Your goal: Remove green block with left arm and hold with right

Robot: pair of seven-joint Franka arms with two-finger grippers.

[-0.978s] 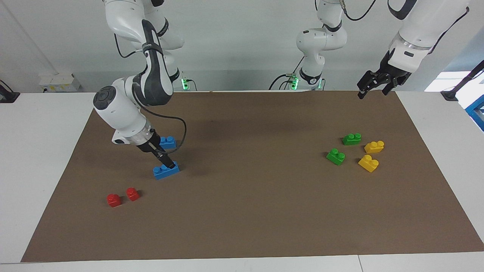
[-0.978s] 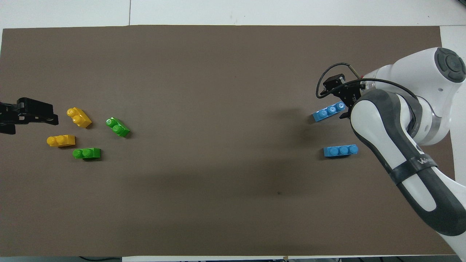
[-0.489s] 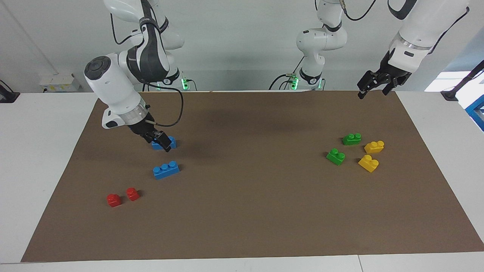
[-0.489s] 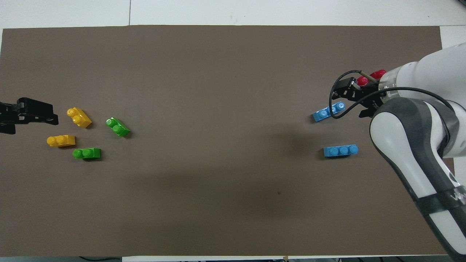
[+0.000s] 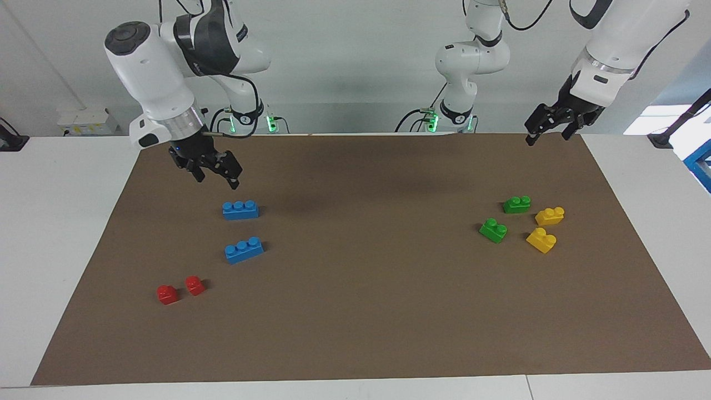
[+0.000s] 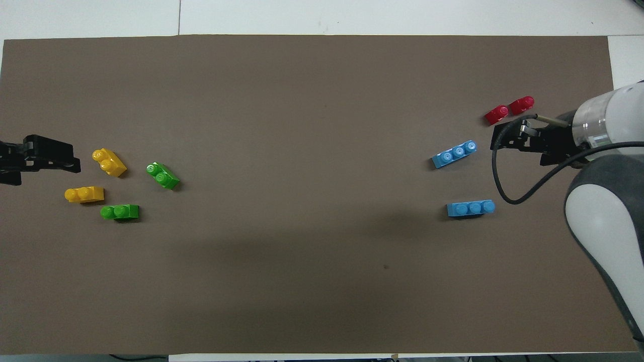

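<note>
- Clock directions are read on the overhead view, with twelve o'clock farthest from the robots.
- The brown mat point(image 6: 322, 75) covers nearly the whole white worktop point(image 5: 55, 222). A strip of worktop shows at its twelve, three and nine o'clock edges.
- One green block point(image 6: 162, 175) lies flat on the mat at the nine o'clock end, studs up. It stands well in from the mat's edge, with bare mat toward three o'clock.
- A second green block point(image 6: 119, 211) lies between seven and eight o'clock of the first, near it but apart. Which of the two the task means I cannot tell.
- Two yellow blocks point(image 6: 109, 162) point(image 6: 84, 194) lie toward nine o'clock of the green pair, between it and the mat's edge.
- Two blue blocks point(image 6: 454, 154) point(image 6: 471, 208) and two red blocks point(image 6: 509, 109) sit at the three o'clock end. A wide stretch of bare mat separates them from the green pair.
- The left arm point(image 5: 611, 50) hangs raised over the mat's nine o'clock edge, gripper pointing straight down. Its jaws stand apart and hold nothing.
- The right arm point(image 5: 150, 66) is bent high over the three o'clock end, wrist pointing down. Its jaws hang above the mat, spread wide and empty, touching no block.
</note>
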